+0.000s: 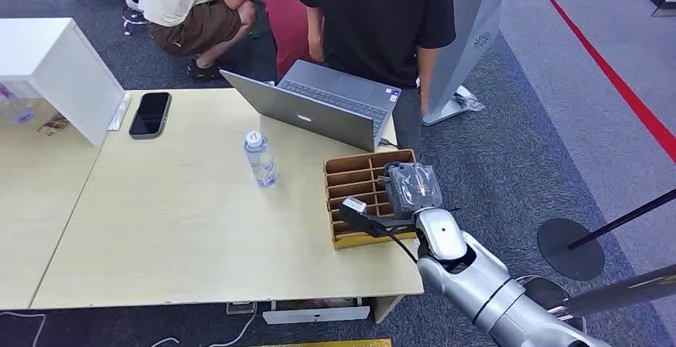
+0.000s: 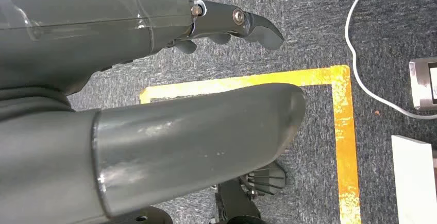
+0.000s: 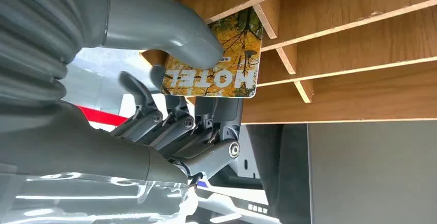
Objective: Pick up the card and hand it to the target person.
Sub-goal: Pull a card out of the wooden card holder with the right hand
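**Card pinched at the rack, handover yet to come**

Card sits between the thumb and the darker fingers of the right robot hand, which is poised over the wooden slotted rack at the desk's 4 o'clock corner. The wrist camera shows the thumb pressed flat on the card's printed face, fingers curled behind it, the card still close against the rack's dividers. That pinch suits a thin, stiff card: a grip on its faces keeps it from slipping as it comes clear of the narrow slots, which hold cards upright and apart for picking. One word reads on the card, upside down in the wrist view: "HOTEL", in white letters across a picture of autumn trees. Smaller print beside it is too fine to make out.

The left robot hand hangs low over grey carpet marked with yellow floor tape; it grasps nothing, its fingers loosely extended.

On the desk, a laptop stands open at 1 o'clock from centre, a water bottle at centre and a phone at 11 o'clock, well apart from the rack. A person in a black shirt stands just beyond the laptop; others crouch further back. Which is the target cannot be told. The lift-out looks nearly done; the pass remains.
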`<state>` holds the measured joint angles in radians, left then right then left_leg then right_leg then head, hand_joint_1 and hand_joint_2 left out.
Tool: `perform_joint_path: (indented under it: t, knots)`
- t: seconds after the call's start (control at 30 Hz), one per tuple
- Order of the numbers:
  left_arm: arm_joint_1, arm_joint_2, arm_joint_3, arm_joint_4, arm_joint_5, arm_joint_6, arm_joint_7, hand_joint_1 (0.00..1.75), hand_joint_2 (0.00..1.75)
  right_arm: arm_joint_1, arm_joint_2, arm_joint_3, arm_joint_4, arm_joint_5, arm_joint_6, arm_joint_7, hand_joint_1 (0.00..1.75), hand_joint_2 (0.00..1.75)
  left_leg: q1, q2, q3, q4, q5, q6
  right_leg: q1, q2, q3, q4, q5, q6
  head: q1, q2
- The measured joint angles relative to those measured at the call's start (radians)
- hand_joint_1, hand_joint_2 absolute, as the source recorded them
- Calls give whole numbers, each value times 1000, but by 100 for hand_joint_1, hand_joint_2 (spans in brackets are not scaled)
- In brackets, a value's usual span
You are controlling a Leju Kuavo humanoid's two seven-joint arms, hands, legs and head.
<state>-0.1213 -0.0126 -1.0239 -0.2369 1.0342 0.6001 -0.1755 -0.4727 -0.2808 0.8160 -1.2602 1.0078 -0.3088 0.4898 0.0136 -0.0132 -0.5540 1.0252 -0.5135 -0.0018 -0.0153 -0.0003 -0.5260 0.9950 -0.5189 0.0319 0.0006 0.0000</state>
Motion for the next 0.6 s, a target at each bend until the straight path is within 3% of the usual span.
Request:
perform_joint_path:
  t: [0.6]
  knots:
    - [0,0,0,0,12,2,-1,0,0,0,-22,0,-91,94,34,31,162,175,0,0,0,0,0,0,0,0,0,0,0,0,0,0]
